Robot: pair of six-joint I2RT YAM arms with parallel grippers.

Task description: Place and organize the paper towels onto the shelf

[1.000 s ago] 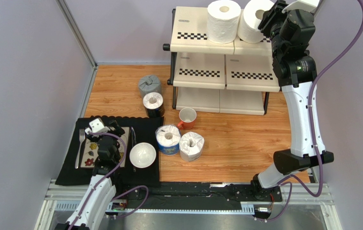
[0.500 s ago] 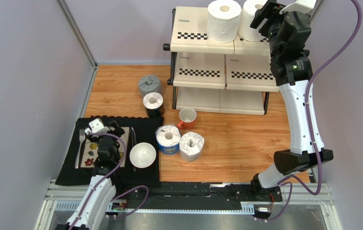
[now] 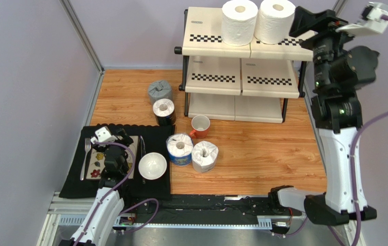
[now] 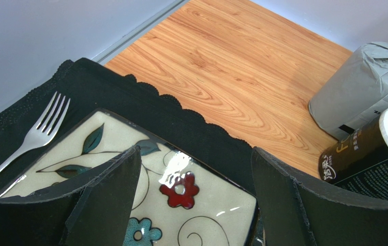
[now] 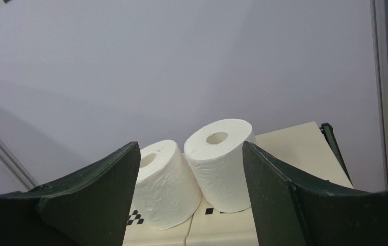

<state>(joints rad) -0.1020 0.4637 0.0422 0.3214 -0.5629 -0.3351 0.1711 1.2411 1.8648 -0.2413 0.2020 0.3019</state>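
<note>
Two plain white paper towel rolls (image 3: 239, 21) (image 3: 274, 20) stand side by side on the top tier of the shelf (image 3: 216, 77). My right gripper (image 3: 297, 23) is open and empty, just right of them and apart. In the right wrist view both rolls (image 5: 168, 184) (image 5: 224, 164) show beyond the gripper (image 5: 188, 189). On the wood floor stand a grey roll (image 3: 159, 91), a black roll (image 3: 163, 110), a blue roll (image 3: 179, 149) and a clear-white roll (image 3: 204, 156). My left gripper (image 3: 120, 138) (image 4: 196, 195) is open over a flowered plate (image 4: 201, 205).
An orange mug (image 3: 199, 125) stands in front of the shelf. A white bowl (image 3: 152, 165), the plate (image 3: 98, 161) and a fork (image 4: 37, 133) lie on a black mat (image 3: 78, 179). Grey walls close the left side and back.
My right arm has swung back to the right, away from the right white roll, which now stands free on the top tier. The left arm has not moved.
</note>
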